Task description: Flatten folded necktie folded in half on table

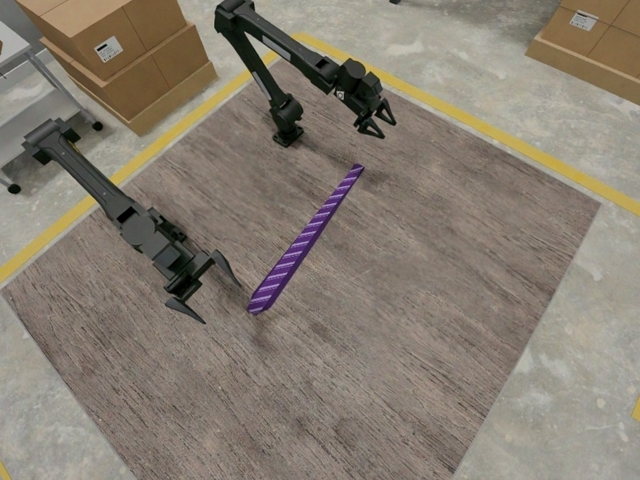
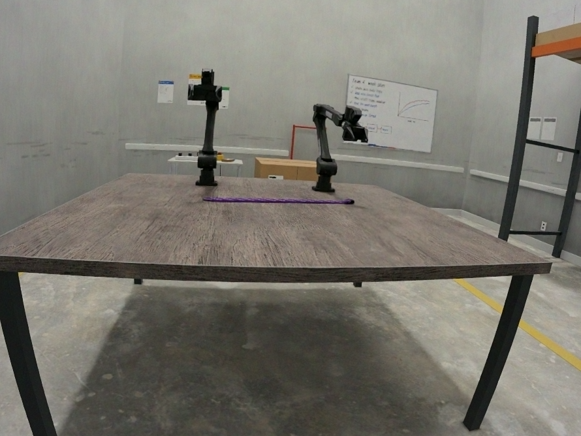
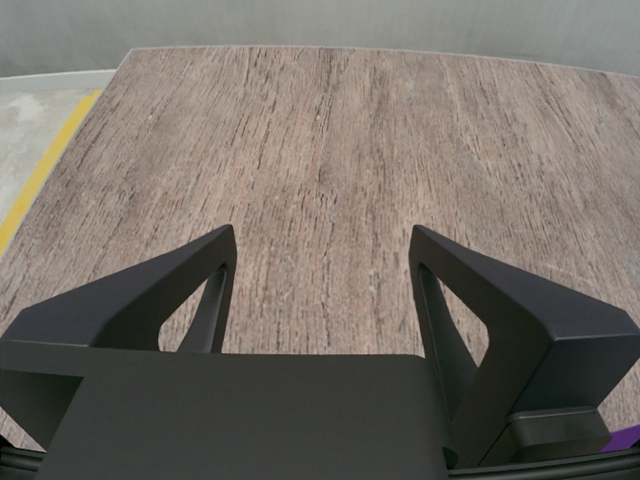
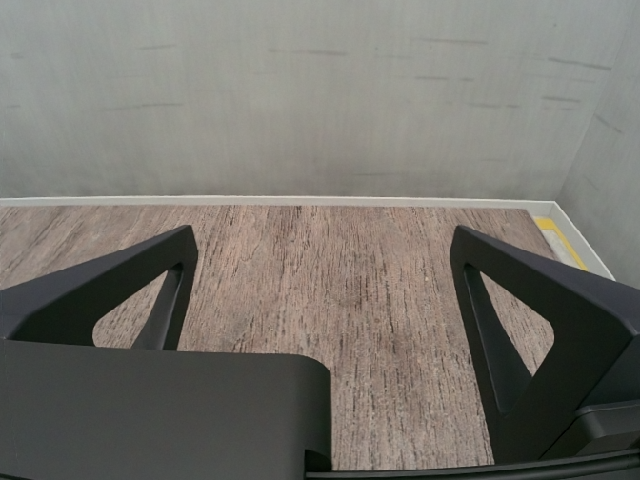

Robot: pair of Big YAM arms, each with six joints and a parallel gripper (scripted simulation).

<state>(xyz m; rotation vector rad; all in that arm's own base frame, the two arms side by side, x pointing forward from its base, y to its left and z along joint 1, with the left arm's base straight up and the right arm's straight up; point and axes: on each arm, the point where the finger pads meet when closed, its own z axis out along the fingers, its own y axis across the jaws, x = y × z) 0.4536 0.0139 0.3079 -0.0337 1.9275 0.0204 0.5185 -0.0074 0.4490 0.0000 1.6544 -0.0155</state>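
The purple striped necktie (image 1: 305,236) (image 2: 281,201) (image 3: 624,438) lies as one long, nearly straight strip on the table (image 1: 413,330) (image 2: 262,234). Its broader end is toward the right arm. A plain darker purple band shows along one long side. In the exterior view it looks low all along, with a slightly thicker dark end near the left arm. My left gripper (image 1: 390,130) (image 3: 323,239) is open and empty, raised above and beyond the narrower end. My right gripper (image 1: 222,305) (image 4: 323,239) is wide open and empty, raised beside the broader end. The necktie is out of the right wrist view.
Both arm bases stand on the side of the table behind the necktie in the exterior view. The necktie is well inside the table's edges. Cardboard boxes (image 1: 121,57) and a white cart (image 1: 31,98) stand on the floor off the table.
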